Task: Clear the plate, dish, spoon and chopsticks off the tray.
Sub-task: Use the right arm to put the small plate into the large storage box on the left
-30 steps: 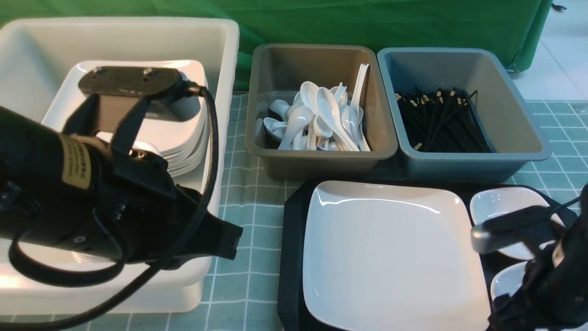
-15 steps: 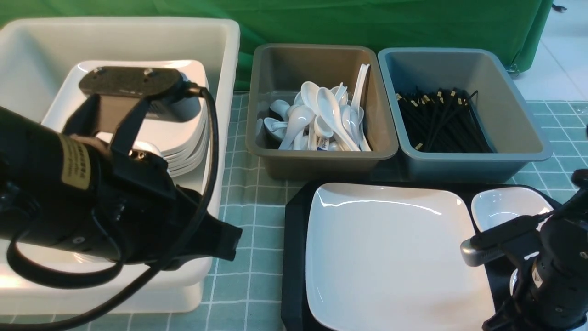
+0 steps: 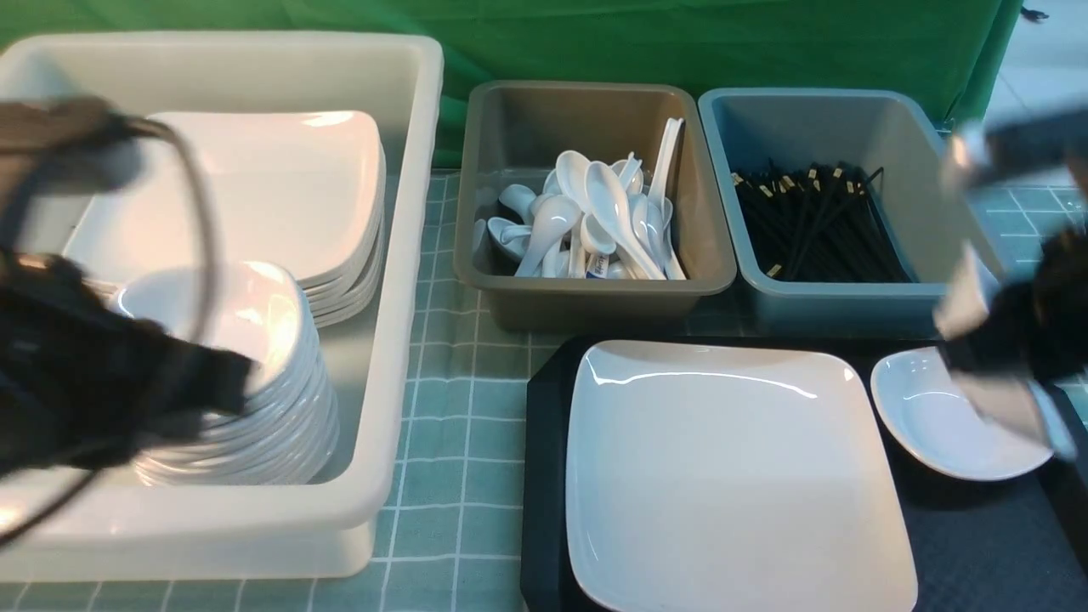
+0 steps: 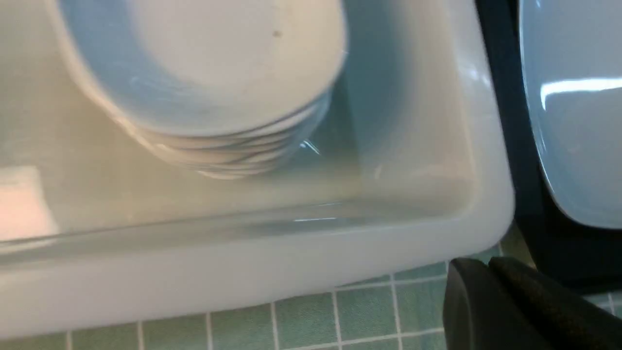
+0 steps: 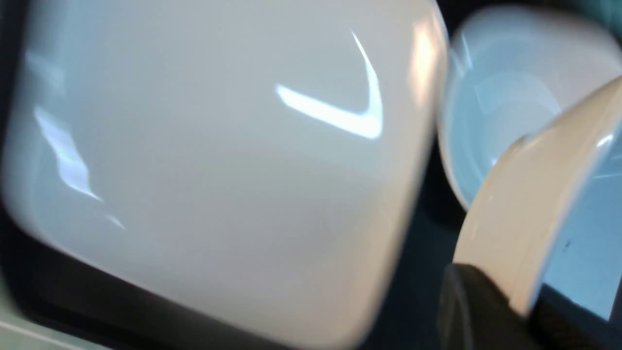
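**Figure: Dish gripped over the tray, plate lying flat**

The plate (image 3: 739,476) lies flat on the left part of the tray (image 3: 544,442) and covers most of it. The right end effector (image 5: 525,311) is clamped on the rim of a dish (image 5: 525,209), which is held tilted, edge up, above the tray's right side. In the front view this arm is blurred. A second dish (image 3: 935,416) sits on the tray just beside the plate's right edge.

The left end effector (image 4: 495,291) is closed, its fingers pressed together with nothing between them. It hangs over the table (image 3: 459,382) near a corner of the white tub (image 3: 399,255). That tub stands left of the tray and holds a stack of plates (image 3: 280,187) at the back and a stack of dishes (image 3: 255,382) in front.

Behind the tray, side by side, stand a brown tub (image 3: 586,289) with a heap of spoons (image 3: 586,212) and a grey-blue tub (image 3: 833,302) with a bundle of chopsticks (image 3: 816,225).
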Robot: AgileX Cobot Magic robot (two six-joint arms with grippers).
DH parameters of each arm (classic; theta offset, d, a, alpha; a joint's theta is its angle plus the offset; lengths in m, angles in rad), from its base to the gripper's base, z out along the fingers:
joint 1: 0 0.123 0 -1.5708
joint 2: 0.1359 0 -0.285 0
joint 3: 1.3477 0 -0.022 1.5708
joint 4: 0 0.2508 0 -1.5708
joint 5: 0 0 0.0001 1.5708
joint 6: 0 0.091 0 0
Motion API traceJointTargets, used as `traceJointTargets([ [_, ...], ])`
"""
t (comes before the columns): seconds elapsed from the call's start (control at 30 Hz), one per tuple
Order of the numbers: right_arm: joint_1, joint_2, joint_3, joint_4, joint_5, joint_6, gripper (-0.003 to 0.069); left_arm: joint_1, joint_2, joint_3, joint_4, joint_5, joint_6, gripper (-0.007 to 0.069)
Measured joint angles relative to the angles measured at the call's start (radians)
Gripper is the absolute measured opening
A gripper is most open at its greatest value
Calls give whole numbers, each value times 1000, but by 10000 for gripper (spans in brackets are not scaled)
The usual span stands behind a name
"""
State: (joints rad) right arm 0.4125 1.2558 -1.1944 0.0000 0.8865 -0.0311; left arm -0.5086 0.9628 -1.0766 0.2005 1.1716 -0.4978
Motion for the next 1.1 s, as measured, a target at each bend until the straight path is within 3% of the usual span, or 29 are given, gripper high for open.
traceJointTargets([
  [0.1, 86, 118, -236, 114, -8, -97, 56, 155, -113, 0, 3, 35, 29, 10],
  [0.33, 393, 478, -722, 153, -28, -226, 56, 422, -344, 0, -66, 47, 99, 10],
  [0.6, 580, 817, -1053, 162, -70, -311, 56, 511, -398, 0, -112, 50, 149, 10],
  [0.93, 649, 996, -1105, 73, -169, -361, 66, 511, -398, 0, -123, 50, 190, 10],
  [1.03, 656, 1009, -1105, 53, -170, -384, 140, 511, -398, 0, -124, 50, 201, 10],
  [1.1, 658, 1010, -1105, 41, -170, -391, 242, 511, -398, 0, -124, 50, 210, 10],
])
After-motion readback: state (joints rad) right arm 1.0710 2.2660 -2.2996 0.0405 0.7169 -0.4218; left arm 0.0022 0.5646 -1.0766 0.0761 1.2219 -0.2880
